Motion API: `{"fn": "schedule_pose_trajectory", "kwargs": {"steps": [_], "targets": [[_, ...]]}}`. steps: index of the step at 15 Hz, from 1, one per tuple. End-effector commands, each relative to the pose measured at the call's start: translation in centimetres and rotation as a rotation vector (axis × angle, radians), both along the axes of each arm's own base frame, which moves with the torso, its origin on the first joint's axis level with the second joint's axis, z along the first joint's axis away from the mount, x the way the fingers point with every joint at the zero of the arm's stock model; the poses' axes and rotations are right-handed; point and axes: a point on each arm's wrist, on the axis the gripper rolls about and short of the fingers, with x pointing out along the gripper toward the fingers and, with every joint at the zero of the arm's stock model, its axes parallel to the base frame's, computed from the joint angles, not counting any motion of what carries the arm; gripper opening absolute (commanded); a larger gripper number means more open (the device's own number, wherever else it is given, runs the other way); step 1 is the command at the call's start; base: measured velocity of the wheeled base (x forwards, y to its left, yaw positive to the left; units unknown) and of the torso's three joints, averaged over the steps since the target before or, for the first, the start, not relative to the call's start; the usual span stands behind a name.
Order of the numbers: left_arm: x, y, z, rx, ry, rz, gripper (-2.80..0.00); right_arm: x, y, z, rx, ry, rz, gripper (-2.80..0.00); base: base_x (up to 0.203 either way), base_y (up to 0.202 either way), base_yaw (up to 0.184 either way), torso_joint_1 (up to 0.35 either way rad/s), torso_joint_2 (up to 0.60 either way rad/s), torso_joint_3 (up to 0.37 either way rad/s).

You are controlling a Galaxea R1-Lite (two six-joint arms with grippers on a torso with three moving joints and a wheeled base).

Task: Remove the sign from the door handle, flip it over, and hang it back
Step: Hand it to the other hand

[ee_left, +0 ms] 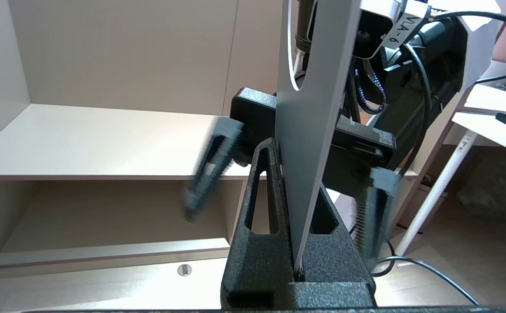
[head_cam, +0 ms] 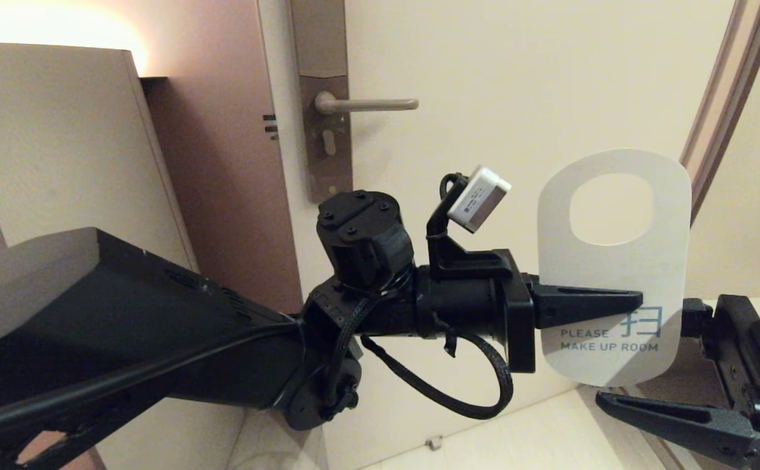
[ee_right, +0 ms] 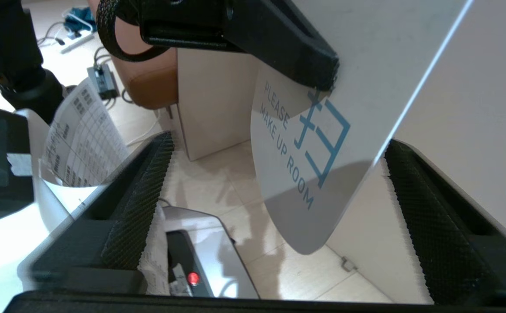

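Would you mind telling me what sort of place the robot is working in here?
Most likely a hotel room doorway, or a mock-up of one. The sign in the left gripper reads "PLEASE MAKE UP ROOM", and behind it stands a pale door with a lever door handle over a keyhole.

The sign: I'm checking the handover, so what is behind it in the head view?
Behind the sign are the pale door and part of the right gripper, jaws open. The left gripper's far finger is covered.
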Motion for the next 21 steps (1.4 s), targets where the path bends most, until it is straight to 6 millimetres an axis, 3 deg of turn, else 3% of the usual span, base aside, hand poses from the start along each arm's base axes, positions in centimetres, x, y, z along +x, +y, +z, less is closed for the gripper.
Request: {"fn": "schedule_pose_trajectory", "kwargs": {"steps": [1,18,19,21], "targets": [[0.04,0.09,0.03,-0.003,-0.002,-0.003,-2.8,0.17,0.08,-0.07,-0.002,0.004,0.005,-2.8,0.0,0.0,0.0,0.0,0.0,0.0],[-0.21,0.31,0.18,-0.015,-0.016,-0.004,-2.8,-0.1,0.0,0.26,0.002,-0.017,0.008,-2.8,0.0,0.0,0.0,0.0,0.0,0.0],[-0.24,0.38,0.1,-0.012,-0.014,-0.004,0.0,-0.11,0.01,0.23,0.002,-0.017,0.011,-2.8,0.0,0.0,0.0,0.0,0.0,0.0],[-0.34,0.46,0.07,-0.016,-0.015,-0.005,0.0,-0.18,0.03,0.16,0.001,-0.014,0.014,-2.8,0.0,0.0,0.0,0.0,0.0,0.0]]}}
